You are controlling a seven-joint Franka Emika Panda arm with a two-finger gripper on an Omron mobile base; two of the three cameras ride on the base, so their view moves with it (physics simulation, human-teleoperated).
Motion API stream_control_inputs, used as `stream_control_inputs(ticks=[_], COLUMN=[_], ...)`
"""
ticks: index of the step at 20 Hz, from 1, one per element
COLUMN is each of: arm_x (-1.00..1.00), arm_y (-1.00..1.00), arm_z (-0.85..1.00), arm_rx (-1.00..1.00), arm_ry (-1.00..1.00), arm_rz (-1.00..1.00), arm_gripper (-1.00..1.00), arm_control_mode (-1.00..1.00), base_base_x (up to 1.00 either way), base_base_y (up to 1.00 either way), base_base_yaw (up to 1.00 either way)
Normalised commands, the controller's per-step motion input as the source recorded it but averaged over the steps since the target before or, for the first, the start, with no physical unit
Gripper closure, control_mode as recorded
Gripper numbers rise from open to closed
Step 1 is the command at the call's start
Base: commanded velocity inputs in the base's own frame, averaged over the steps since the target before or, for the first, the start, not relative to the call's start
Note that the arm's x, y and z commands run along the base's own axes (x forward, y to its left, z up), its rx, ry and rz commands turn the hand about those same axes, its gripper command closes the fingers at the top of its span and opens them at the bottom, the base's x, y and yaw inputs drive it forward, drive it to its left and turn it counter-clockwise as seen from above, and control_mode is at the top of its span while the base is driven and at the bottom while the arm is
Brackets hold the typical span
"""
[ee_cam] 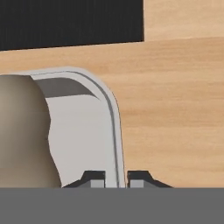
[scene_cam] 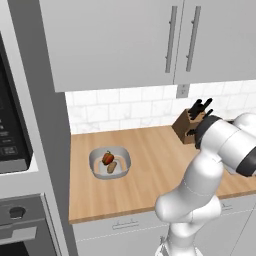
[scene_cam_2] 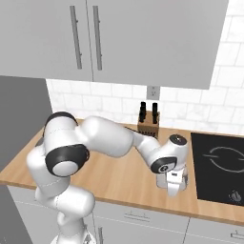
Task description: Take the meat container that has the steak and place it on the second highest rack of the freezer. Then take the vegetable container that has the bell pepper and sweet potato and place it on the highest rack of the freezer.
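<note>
Meat container (ee_cam: 83,131) rim is pinched by the gripper (ee_cam: 117,178); bare counter (ee_cam: 175,109) lies beside it

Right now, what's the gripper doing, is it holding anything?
Gripper: closed on the rim of the meat container, one fingertip inside the wall, the other outside.

the arm reaches forward and low; the pincer (ee_cam: 112,177) points down, its tips nearly closed.
</note>
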Motion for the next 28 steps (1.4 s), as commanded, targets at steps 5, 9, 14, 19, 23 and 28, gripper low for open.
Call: stream_control_inputs(ticks=[5,9,14,19,23,28], arm_x=[0.0,-0.01,-0.03,-0.15,-0.27,-0.26], arm_y=[0.23,0.25,0.15,0.0,0.1,0.82], arm_z=[-0.72,-0.14,-0.06,0.89,0.99,0.56], arm_rx=[-0.1,-0.01,0.0,0.0,0.0,-0.05], arm_ry=[-0.13,-0.04,0.0,0.0,-0.03,-0.02], arm_rz=[0.0,0.0,0.0,-0.01,-0.03,-0.05], arm_gripper=[1.0,1.0,1.0,1.0,1.0,1.0], arm_control_mode=[-1.0,-1.0,-1.0,-1.0,-1.0,-1.0], base_base_x=[0.0,0.0,0.0,0.0,0.0,0.0], base_base_y=[0.0,0.0,0.0,0.0,0.0,0.0], base_base_yaw=[0.0,0.0,0.0,0.0,0.0,0.0])
